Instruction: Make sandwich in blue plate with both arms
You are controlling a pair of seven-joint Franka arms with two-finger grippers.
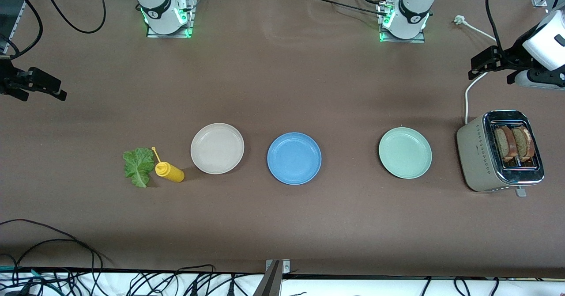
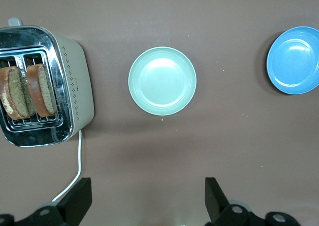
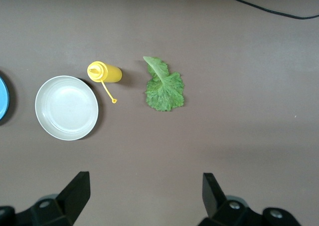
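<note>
Counting along the matte brown bench [image 1: 282,79], the row nearest the front camera holds three round shallow plates, one toaster, one squeeze bottle and one lettuce leaf. Taking the blue plate [image 1: 294,158] as the middle of a clock seen from the front camera, the beige plate [image 1: 217,148] lies at nine o'clock. The pale green plate [image 1: 405,152] lies at three o'clock. All three are smooth, matte and bare, each with a raised rim. Past the beige plate, toward the right arm's end, the yellow plastic bottle [image 1: 169,171] stands upright with its thin cap strap sticking out. The ruffled green lettuce leaf [image 1: 138,166] lies flat just beside it. Past the green plate, toward the left arm's end, stands the boxy beige toaster [image 1: 474,152] with a shiny chrome top. Two brown wholegrain toast slices [image 1: 514,144] stand upright in its two slots, and a white cord [image 1: 468,93] runs from it.

Farther from the camera, up in the air, are two black two-finger tools. The left tool [image 1: 476,68] hangs over bare bench at the toaster's twelve o'clock. The right tool [image 1: 55,92] hangs over bare bench at the lettuce's eleven o'clock. Both have their fingers spread wide and grip nothing. Farthest away stand the two white arm bases.
</note>
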